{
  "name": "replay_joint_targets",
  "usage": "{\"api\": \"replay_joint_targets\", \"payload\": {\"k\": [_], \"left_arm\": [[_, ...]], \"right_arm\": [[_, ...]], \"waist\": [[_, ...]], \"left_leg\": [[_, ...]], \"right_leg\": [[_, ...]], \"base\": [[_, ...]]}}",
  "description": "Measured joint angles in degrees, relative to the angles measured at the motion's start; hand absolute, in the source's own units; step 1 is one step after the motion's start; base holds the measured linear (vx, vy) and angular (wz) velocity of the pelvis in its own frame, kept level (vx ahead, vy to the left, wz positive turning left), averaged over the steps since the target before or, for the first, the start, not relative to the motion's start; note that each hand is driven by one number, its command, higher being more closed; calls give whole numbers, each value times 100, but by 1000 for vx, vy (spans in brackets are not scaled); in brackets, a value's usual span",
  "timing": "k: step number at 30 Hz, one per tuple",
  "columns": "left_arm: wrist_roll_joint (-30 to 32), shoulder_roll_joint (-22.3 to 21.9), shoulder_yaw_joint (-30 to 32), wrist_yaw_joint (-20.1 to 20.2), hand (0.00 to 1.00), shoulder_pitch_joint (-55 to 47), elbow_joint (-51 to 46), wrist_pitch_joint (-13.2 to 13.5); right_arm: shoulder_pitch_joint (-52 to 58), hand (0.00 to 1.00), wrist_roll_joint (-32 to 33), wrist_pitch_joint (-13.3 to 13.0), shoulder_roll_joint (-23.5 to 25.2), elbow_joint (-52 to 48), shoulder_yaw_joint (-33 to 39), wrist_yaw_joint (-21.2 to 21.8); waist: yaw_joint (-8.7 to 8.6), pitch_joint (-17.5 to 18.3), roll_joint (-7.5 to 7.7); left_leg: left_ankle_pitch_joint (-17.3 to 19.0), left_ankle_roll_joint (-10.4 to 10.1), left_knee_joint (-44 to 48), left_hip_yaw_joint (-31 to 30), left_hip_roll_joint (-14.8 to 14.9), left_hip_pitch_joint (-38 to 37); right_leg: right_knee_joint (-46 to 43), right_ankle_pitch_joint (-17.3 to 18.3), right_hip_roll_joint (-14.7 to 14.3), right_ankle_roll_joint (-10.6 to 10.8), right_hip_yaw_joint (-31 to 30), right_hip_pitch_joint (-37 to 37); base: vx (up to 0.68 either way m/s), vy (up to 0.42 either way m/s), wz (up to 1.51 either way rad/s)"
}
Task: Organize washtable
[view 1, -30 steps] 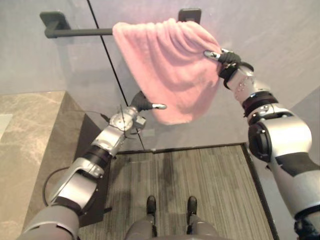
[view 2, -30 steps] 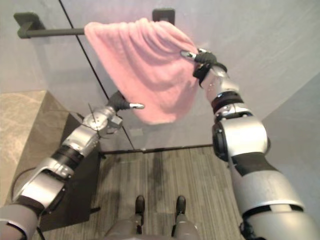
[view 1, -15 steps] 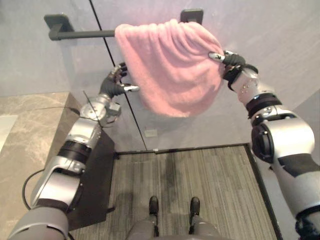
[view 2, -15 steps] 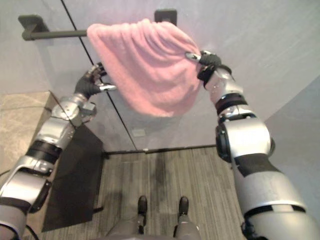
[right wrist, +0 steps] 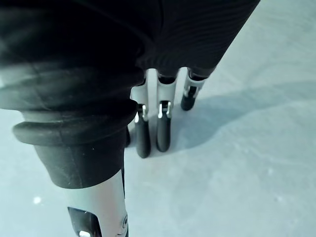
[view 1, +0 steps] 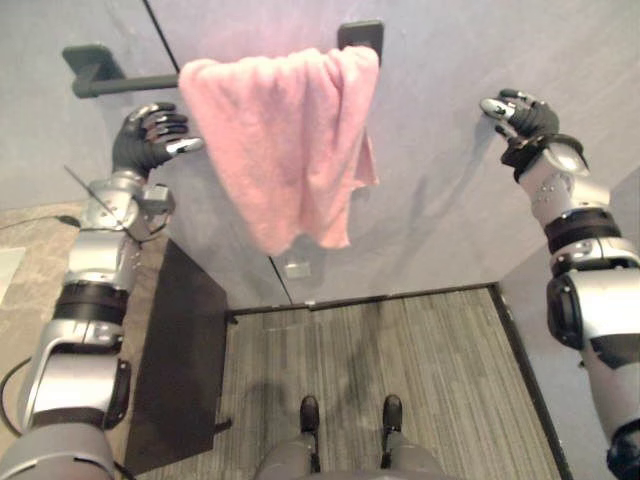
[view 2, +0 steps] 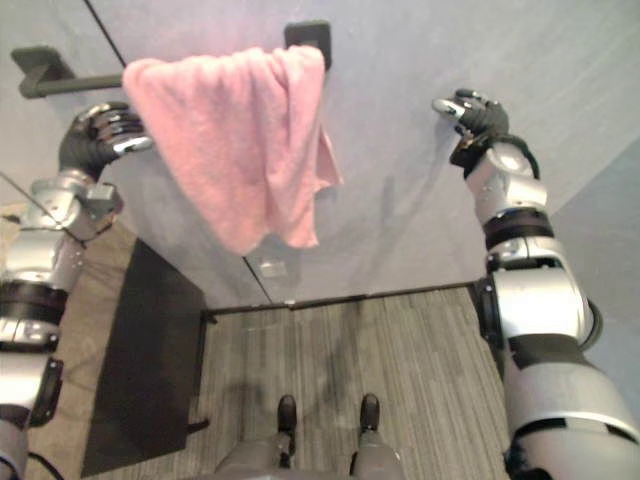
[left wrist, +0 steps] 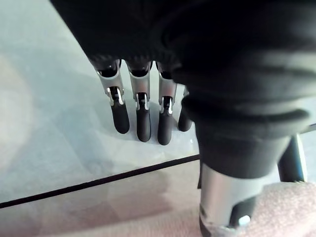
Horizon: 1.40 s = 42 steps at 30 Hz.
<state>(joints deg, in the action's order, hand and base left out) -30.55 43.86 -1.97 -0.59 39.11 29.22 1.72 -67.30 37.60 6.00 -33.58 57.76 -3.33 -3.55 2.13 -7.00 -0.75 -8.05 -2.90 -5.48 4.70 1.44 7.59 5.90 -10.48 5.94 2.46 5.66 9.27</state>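
A pink towel (view 1: 280, 150) hangs draped over the right part of a black wall bar (view 1: 125, 83), with its lower corners loose. My left hand (view 1: 148, 138) is raised just under the bar at the towel's left edge. Its fingers (left wrist: 143, 118) are straight toward the wall and its thumb (left wrist: 222, 197) reaches the cloth (left wrist: 286, 207), without gripping it. My right hand (view 1: 520, 113) is up against the bare wall, well to the right of the towel. It is open, and its fingers (right wrist: 163, 128) hold nothing.
The bar's right bracket (view 1: 360, 33) sits just above the towel. A dark panel (view 1: 180, 350) leans by the wall at lower left, beside a marble counter (view 1: 15, 235). A wall socket (view 1: 295, 268) sits low on the wall above the striped floor (view 1: 420, 370).
My right hand has let go of the towel and moved right. The towel now hangs straight down from the bar. My left hand has risen from below to the towel's left edge.
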Motion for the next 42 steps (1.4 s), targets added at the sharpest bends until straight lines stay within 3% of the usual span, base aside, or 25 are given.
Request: {"api": "replay_joint_targets", "payload": {"k": [5,9,14,16,19,23,35,38,42], "left_arm": [[-27,104,642,-116,0,-940,-790,71],[-26,112,972,-212,0,-1684,-1697,143],[71,129,1458,-317,0,-2668,-2817,103],[234,105,1820,-364,0,-2914,-3534,291],[424,104,2258,-480,0,-2910,-4218,742],[645,104,2438,-494,0,-2916,-4534,981],[1728,41,2729,-1067,0,-2973,-5074,1025],[1552,-17,2740,-893,0,-3050,-5221,1120],[951,-16,2333,-373,0,-3202,-5222,1135]], "right_arm": [[1063,0,-209,-360,-382,-1945,103,-153],[2029,0,-230,-666,-343,-3389,252,-202],[3081,0,-232,-1020,-239,-4988,299,17],[3453,0,-222,-1069,-104,-5454,294,266],[3669,0,-160,-1139,-43,-5807,216,624],[3745,0,39,-1215,-42,-6075,-12,911],[3643,0,140,-1235,198,-6373,-538,1140],[3510,0,285,-1229,221,-6370,-742,1213],[3319,0,469,-1210,249,-6352,-1173,1298]], "waist": [[-21,28,-6],[-80,254,-6],[-102,400,16],[-73,473,44],[-8,719,-9],[51,940,-122],[74,1086,3],[111,1089,-2],[194,1092,-7]], "left_leg": [[33,-44,0,29,62,-31],[66,-68,0,36,87,-36],[114,-87,-6,88,116,-144],[150,-100,-29,83,137,-229],[194,-104,-40,83,150,-233],[194,-102,-40,64,149,-233],[193,-105,-40,27,158,-255],[193,-105,-40,31,158,-274],[192,-107,-41,29,164,-287]], "right_leg": [[2,6,-95,-4,-51,-5],[3,32,-118,-5,-89,-3],[2,98,-178,-56,-96,-90],[3,168,-183,-34,-83,-189],[4,191,-190,-26,-77,-198],[3,196,-186,-21,-46,-214],[4,216,-184,-21,50,-284],[4,220,-184,-22,50,-299],[3,223,-189,-26,58,-315]], "base": [[44,-36,-7],[48,-15,-3],[26,-8,-4],[0,0,0],[0,0,0],[3,4,2],[-4,4,3],[0,0,0],[0,0,0]]}}
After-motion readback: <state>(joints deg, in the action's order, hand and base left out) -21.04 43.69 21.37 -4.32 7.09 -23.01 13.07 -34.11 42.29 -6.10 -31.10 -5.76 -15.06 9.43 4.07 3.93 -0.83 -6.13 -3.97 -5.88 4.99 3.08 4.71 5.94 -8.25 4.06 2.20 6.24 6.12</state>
